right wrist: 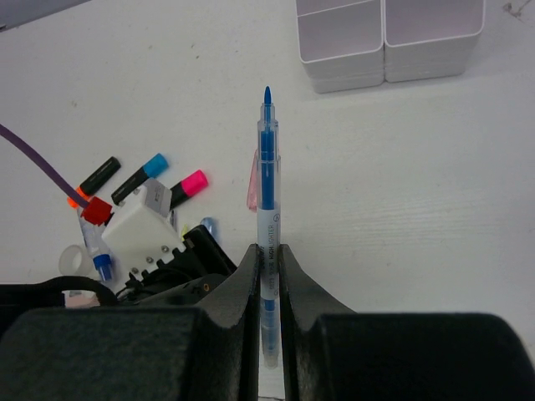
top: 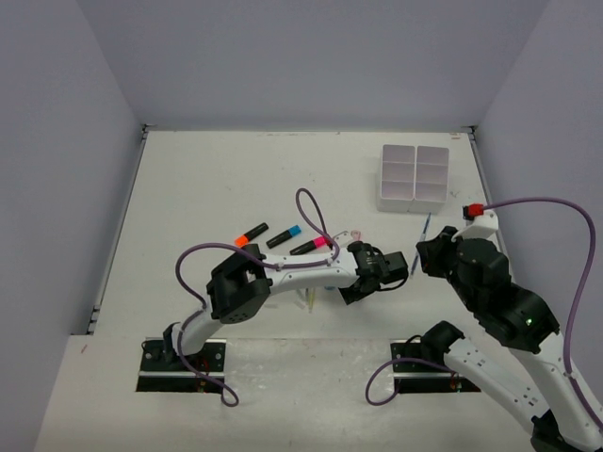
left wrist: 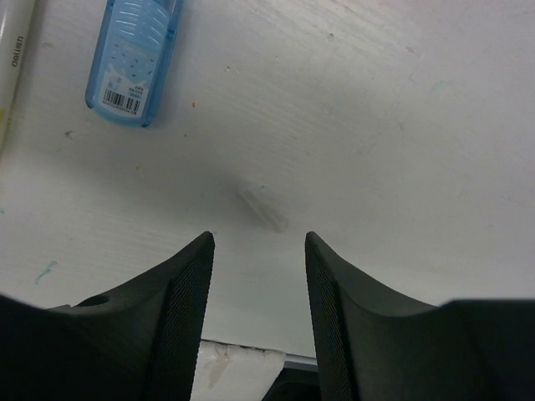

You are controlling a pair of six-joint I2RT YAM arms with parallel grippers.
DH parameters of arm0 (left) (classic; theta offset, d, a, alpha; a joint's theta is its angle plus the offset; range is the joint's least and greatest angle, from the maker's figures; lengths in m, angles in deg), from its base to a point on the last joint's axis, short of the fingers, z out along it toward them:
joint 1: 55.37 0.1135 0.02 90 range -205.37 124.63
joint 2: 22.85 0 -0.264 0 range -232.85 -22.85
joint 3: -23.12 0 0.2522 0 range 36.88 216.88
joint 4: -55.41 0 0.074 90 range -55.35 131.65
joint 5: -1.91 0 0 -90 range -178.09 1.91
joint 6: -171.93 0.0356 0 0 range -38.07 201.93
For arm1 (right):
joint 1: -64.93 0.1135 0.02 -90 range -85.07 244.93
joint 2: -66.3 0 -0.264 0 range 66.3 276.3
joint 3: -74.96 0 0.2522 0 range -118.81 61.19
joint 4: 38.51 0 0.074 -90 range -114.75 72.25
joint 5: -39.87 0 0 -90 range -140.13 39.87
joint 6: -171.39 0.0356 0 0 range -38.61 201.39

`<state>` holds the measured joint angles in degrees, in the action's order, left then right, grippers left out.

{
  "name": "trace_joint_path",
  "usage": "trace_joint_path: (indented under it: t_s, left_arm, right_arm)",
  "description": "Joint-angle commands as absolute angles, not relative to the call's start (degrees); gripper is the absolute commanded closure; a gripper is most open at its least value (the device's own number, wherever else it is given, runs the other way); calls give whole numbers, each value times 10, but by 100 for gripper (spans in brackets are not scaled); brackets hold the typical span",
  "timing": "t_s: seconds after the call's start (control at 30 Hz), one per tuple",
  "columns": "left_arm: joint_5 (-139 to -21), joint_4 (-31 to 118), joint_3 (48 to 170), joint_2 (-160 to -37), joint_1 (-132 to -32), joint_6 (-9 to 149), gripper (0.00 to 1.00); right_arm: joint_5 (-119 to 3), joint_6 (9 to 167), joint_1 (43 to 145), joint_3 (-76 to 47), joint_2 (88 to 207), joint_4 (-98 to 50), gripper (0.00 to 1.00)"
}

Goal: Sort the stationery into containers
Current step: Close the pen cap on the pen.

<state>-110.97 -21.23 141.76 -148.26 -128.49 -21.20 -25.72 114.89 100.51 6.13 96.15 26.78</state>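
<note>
My right gripper (right wrist: 267, 251) is shut on a thin blue pen (right wrist: 267, 159), which points toward the white organiser box (right wrist: 389, 46); in the top view that pen (top: 421, 242) is held just short of the box (top: 413, 177). My left gripper (left wrist: 259, 242) hovers low over the table with its jaws apart and nothing between them. A small clear piece (left wrist: 265, 209) lies just ahead of its fingertips. Orange-capped (top: 251, 234), blue-capped (top: 284, 236) and pink-capped (top: 314, 245) black highlighters lie in a row left of the left gripper (top: 398, 264).
A pale blue plastic piece with a barcode (left wrist: 134, 63) and a cream pen (left wrist: 12, 75) lie at the left wrist view's top left. A pink piece (right wrist: 252, 185) lies left of the held pen. The two grippers are close together.
</note>
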Motion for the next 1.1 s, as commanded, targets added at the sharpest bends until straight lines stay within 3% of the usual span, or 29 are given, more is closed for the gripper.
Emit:
trace_joint_path:
  t_s: [0.0,0.43,0.53,0.77,0.9,1.07]
  left_arm:
    - [-1102,-198,1418,-1504,-1281,-232,50]
    - [-1107,-171,1406,-1520,-1271,-212,51]
    - [-1101,-169,1406,-1526,-1270,-207,58]
    - [-1086,-167,1405,-1540,-1270,-198,59]
    - [-1076,-164,1399,-1545,-1270,-191,70]
    - [-1060,-137,1365,-1540,-1269,-179,92]
  right_arm:
    - [-266,1142,1004,49,957,268,100]
    - [-275,1135,1004,55,953,268,100]
    - [-273,1134,1004,52,953,268,100]
    - [-274,1135,1004,55,949,267,100]
    - [-275,1135,1004,56,946,265,100]
    - [-276,1136,1004,54,943,264,100]
